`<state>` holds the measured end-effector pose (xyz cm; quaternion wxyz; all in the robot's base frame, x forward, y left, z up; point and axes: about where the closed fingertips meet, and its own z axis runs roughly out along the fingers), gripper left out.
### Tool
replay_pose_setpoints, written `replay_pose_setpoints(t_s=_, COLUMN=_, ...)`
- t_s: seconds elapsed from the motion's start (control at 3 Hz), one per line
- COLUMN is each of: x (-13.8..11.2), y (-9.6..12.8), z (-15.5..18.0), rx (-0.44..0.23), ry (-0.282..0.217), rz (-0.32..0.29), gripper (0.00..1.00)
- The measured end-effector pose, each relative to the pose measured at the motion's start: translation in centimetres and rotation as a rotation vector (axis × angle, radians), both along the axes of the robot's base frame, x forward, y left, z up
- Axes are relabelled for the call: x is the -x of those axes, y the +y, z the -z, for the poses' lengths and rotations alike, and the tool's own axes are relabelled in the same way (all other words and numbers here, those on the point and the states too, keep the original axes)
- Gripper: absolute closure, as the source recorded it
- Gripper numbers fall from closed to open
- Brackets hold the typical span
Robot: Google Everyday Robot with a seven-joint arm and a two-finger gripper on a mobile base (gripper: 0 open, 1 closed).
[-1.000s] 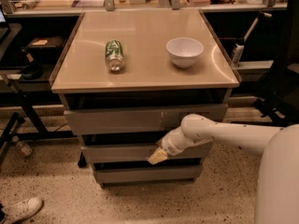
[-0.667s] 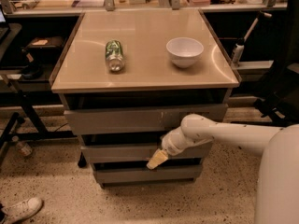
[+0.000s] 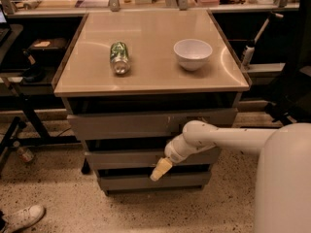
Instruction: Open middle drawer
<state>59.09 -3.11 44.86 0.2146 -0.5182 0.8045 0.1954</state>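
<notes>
Middle drawer [image 3: 126, 158] — gripper [image 3: 161, 170] at its lower edge, open-or-closed state unclear.

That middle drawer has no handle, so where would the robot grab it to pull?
Probably the top or bottom edge of the middle drawer, approached straight from the front: dark gaps above and below its flat front leave the only lips to hook. The gripper sits at its lower edge.
</notes>
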Motion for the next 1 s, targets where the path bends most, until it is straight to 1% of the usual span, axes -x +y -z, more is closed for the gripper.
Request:
replay_pose_setpoints(t_s=0.33, x=-0.4, y=0.3, z=2.3, rx=0.02, ry=0.027, rz=0.004, gripper=0.0)
replay_pose_setpoints(t_s=0.67, x=-0.5, y=0.5, z=3.4, rx=0.026, ry=0.037, rz=0.01, gripper=0.19)
replay_pose_setpoints(t_s=1.0, x=-0.5, y=0.5, z=3.4, rx=0.026, ry=0.037, rz=0.01, gripper=0.42)
